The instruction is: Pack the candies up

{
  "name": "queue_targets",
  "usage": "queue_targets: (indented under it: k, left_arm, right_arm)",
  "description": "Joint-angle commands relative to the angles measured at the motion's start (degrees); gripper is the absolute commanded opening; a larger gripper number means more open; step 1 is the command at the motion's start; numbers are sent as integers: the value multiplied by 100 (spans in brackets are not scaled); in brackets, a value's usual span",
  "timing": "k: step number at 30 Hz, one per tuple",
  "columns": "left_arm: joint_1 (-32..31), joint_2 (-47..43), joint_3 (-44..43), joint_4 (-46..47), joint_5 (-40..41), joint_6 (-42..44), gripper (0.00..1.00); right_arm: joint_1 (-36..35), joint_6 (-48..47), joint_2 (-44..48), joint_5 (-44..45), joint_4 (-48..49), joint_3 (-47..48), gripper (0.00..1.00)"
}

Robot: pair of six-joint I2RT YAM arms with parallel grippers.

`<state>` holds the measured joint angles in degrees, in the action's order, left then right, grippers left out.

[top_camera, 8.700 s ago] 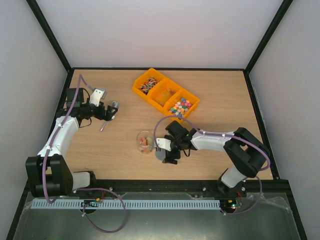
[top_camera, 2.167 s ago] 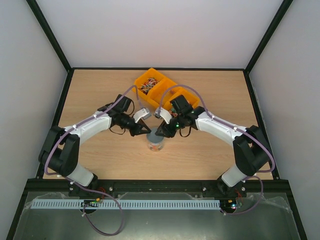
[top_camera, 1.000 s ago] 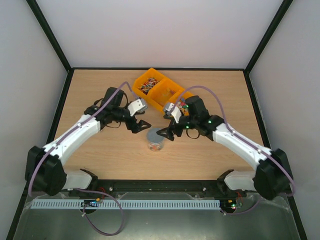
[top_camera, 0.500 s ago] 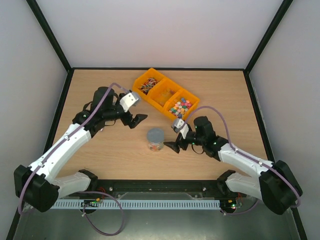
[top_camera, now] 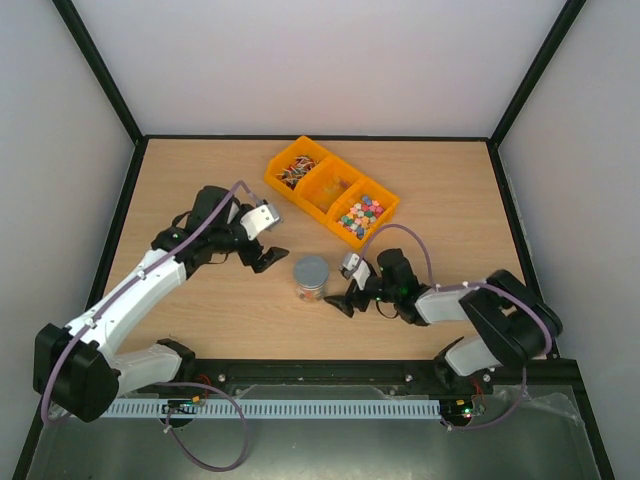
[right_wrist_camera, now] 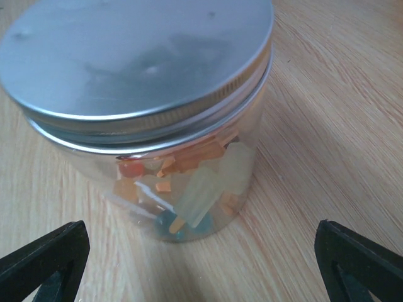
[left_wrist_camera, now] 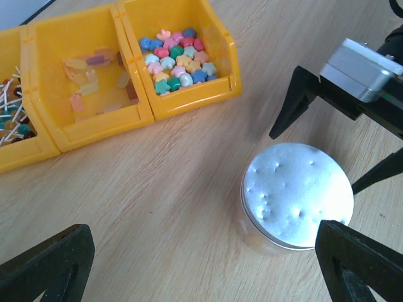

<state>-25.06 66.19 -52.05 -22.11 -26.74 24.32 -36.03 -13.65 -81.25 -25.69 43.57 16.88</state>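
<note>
Three yellow bins (left_wrist_camera: 189, 104) sat in a slanted row near the back of the table (top_camera: 200, 180), and most of the candies (left_wrist_camera: 176, 61) were in there. Pastel ones filled the right-hand bin, a thin layer of amber pieces (left_wrist_camera: 94, 78) lay in the middle one, and the red-white-dark mix (left_wrist_camera: 11, 119) was in the left one, only partly in the left wrist view.

Nearer the arms, a clear jar (top_camera: 311, 290) stood upright on the wood by itself, well apart from the bins. It had a silver lid (left_wrist_camera: 297, 194) sitting flat on top. Through the wall you could see a small heap of candies at the bottom (right_wrist_camera: 189, 182), orange and pale bits mostly, and the rest was too blurry to sort out.

The right arm was low and the left one raised, one on each side of the jar. The left gripper (top_camera: 268, 258) was just off its left side, jaws spread wide with nothing in them. The right gripper (top_camera: 345, 300) was just off its right side, pointed at the jar, also wide apart and empty. Neither one touched the jar or lid.
</note>
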Motion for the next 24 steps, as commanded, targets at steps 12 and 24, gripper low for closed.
queue_targets:
  k: [12,24]
  left_arm:
    - [-8,392,226,-302,-294,804,99]
    - [-550,654,563,239,-12,1200,99]
  right_arm:
    - [-185,-287,-1677,-883,2001,652,99]
    - [-281,-278,-2140,-1262,2127,1041,99]
